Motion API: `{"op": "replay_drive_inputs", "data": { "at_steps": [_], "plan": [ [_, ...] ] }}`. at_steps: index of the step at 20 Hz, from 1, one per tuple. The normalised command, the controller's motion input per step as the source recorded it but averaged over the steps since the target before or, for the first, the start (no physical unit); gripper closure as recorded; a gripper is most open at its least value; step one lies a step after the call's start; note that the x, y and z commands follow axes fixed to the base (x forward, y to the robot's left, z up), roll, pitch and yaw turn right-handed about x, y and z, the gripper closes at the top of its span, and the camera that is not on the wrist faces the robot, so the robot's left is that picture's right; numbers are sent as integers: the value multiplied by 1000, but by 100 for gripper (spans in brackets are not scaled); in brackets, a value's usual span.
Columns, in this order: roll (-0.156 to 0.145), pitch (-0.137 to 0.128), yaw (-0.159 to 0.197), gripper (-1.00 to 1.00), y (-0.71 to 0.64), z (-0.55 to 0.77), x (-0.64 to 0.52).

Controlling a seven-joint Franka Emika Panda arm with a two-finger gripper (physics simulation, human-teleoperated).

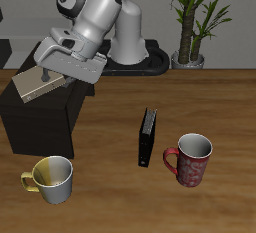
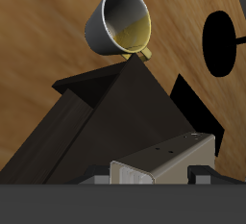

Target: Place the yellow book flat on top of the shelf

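The wooden table (image 1: pixel 200 107) carried the shelf (image 1: pixel 35 122) toward its 9 o'clock edge in the exterior view. The gripper (image 1: pixel 55 65) hovered over the shelf top, closed on the yellow book (image 1: pixel 32 85), which lay roughly flat just above that surface; contact could not be confirmed. A black book (image 1: pixel 148 137) stood upright near centre, a red mug (image 1: pixel 190 159) at its 4 o'clock. A yellow-lined mug (image 1: pixel 52 177) sat near the front edge

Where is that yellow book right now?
In the exterior view the yellow book is held tilted in the pincer just above the black shelf, farther back than the yellow-lined mug.
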Motion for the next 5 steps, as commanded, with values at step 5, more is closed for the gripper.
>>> {"op": "replay_drive_inputs", "data": {
  "at_steps": [5],
  "plan": [
    [116,10,-67,-100,552,194,-133]
  ]
}}
